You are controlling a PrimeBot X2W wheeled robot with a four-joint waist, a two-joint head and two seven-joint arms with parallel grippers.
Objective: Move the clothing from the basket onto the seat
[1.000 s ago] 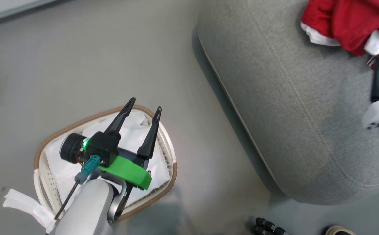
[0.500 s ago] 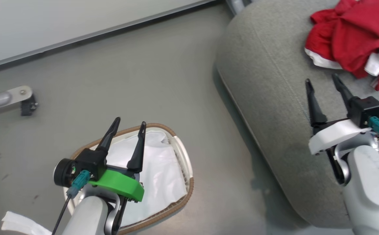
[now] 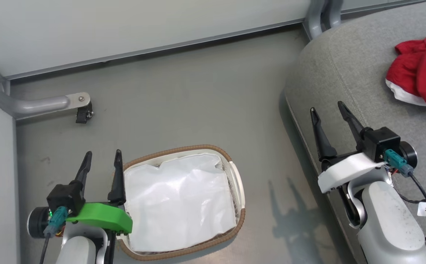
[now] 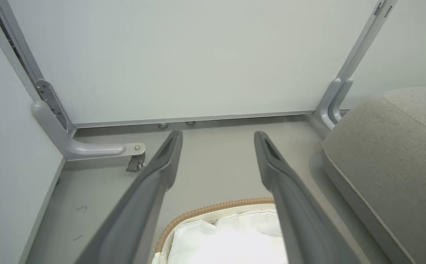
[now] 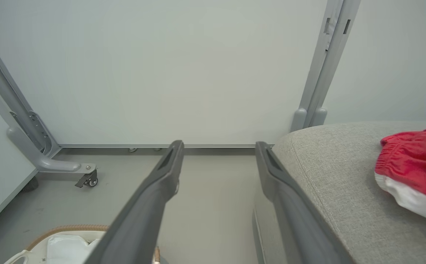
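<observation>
Left gripper [image 3: 102, 154] and right gripper [image 3: 327, 108] both stood wide open, holding nothing. The clothing [image 3: 420, 79], a crumpled bright red heap with a white hem, lay on the seat [image 3: 345, 73], well apart from either gripper. It looked light, soft and floppy, best pinched at a raised fold or the hem. The basket [image 3: 183, 149], on the floor [image 3: 198, 91] just beside the left gripper, held its white lining [image 3: 178, 205]; the job did not look done.

Left hand [image 3: 103, 151] at seven o'clock and right hand [image 3: 326, 106] at three o'clock, both with fingers spread wide, pointing toward twelve.
</observation>
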